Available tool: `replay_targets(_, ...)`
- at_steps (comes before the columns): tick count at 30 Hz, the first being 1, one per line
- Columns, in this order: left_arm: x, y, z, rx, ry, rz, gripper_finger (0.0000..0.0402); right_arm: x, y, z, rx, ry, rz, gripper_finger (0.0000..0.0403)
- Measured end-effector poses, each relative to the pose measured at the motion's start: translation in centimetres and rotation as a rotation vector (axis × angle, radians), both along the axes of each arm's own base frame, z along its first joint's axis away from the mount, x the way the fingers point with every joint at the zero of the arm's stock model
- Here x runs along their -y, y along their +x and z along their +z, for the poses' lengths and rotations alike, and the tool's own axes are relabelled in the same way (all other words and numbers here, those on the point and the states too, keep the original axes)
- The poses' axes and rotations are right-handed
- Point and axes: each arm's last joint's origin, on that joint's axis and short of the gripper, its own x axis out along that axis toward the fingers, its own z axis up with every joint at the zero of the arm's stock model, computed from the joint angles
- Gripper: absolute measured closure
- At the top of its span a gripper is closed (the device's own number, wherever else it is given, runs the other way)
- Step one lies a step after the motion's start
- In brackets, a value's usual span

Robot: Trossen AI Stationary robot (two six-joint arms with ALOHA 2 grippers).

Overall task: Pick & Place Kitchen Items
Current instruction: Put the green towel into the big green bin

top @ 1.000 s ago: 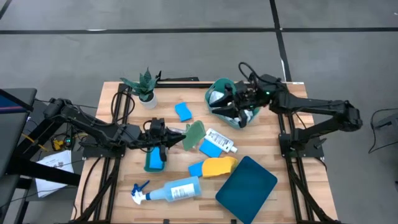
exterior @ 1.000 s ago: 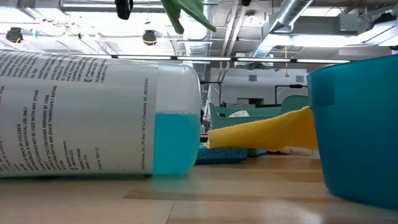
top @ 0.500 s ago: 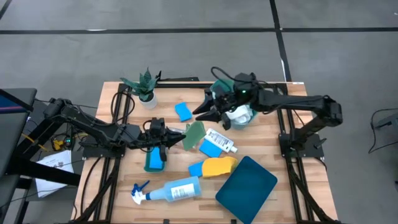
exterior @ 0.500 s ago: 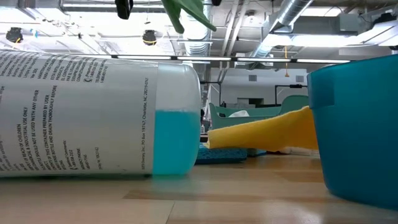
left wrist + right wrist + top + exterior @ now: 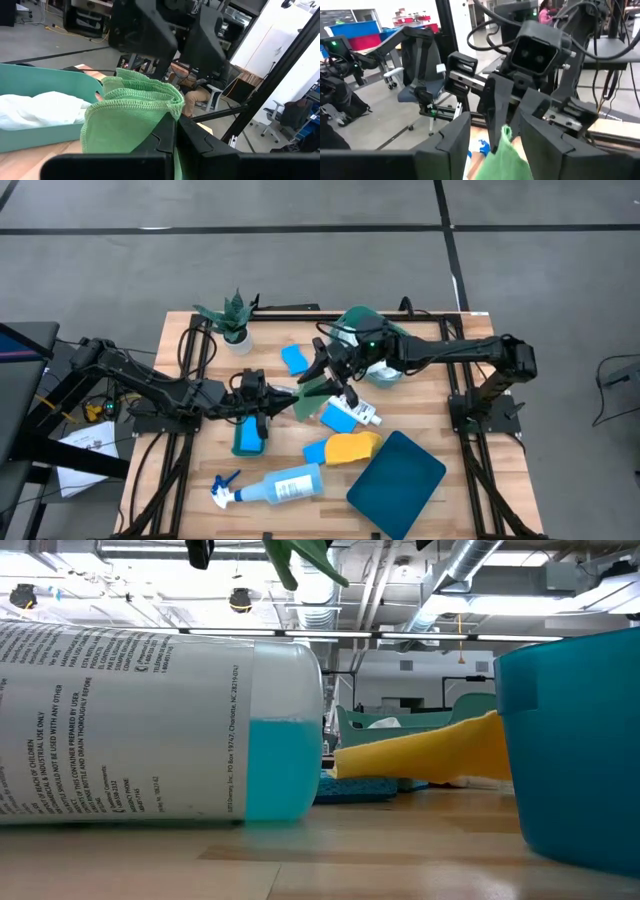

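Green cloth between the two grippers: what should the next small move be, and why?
Probably the right gripper should close on the free end of the green cloth. The left gripper is shut on the cloth's other end and holds it up off the table, and in the right wrist view the right gripper's open fingers already stand on either side of the cloth. It looks like a handover.

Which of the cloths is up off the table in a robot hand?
The green cloth: the left hand pinches it in the air. The yellow cloth lies draped over a blue sponge, and the white cloth sits in the tub.
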Motion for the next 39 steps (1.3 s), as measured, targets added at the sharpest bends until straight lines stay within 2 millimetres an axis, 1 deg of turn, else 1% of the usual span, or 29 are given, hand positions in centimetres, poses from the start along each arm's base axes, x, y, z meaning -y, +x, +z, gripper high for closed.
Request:
replay_targets(5, -0.1, 0.0, 0.0, 0.004, -0.001, 0.009, 0.0401, 0.2, 0.0, -0.2, 0.010, -0.038, -0.004, 0.0221)
replay_targets(9, -0.1, 0.0, 0.2, 0.020, 0.011, 0.009, 0.0401, 0.2, 0.0, -0.3, -0.007, -0.042, -0.002, 0.0214)
replay_targets(18, -0.2, 0.0, 0.5, 0.044, 0.033, 0.021, 0.0401, 0.2, 0.0, -1.0, -0.081, -0.037, -0.031, 0.0214)
replay_targets(28, -0.4, -0.1, 1.2, 0.097, 0.072, 0.070, 0.0401, 0.2, 0.0, -1.1, -0.092, -0.027, -0.030, 0.0214)
replay_targets(34, -0.5, -0.1, 1.2, 0.095, 0.070, 0.109, 0.0401, 0.2, 0.0, -1.1, -0.102, -0.007, -0.032, 0.0214)
replay_targets(39, -0.5, -0.1, 1.2, 0.094, 0.070, 0.112, 0.0401, 0.2, 0.0, -1.1, -0.116, 0.020, -0.035, 0.0234)
